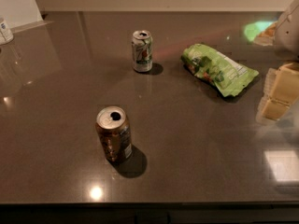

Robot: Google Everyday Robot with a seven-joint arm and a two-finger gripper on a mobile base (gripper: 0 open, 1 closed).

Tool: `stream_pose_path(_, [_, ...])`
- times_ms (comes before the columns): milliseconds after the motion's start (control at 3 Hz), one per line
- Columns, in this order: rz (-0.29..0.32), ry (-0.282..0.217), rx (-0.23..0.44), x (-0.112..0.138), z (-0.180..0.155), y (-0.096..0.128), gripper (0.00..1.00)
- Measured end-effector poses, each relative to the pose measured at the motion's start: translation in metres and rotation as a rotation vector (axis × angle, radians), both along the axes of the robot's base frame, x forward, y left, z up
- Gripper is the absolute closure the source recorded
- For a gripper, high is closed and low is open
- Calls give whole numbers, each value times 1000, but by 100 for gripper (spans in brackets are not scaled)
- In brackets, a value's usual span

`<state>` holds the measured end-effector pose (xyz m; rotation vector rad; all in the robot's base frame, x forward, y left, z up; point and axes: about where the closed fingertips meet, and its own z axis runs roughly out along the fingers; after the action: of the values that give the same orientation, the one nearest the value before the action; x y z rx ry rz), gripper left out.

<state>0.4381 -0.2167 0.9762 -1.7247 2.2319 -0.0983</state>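
Note:
My gripper (279,97) hangs at the right edge of the view, well above the dark countertop (196,143). It is open, and nothing sits between its beige fingers (286,84). The nearest thing is a crumpled green chip bag (216,69), lying a little to the gripper's left. Upright at the back centre is a white and green soda can (142,51). A brown soda can (113,133) stands upright near the front, its top opened. The gripper touches neither can nor the bag.
A white bottle (4,31) shows at the far left edge. Part of the robot's pale arm (289,27) fills the upper right corner. The counter's front edge (149,203) runs along the bottom, and a pale wall stands behind.

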Motion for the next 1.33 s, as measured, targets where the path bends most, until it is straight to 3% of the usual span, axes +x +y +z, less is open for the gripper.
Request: stream_pose_path(1333, [9,0,18,-1,-1,5,0])
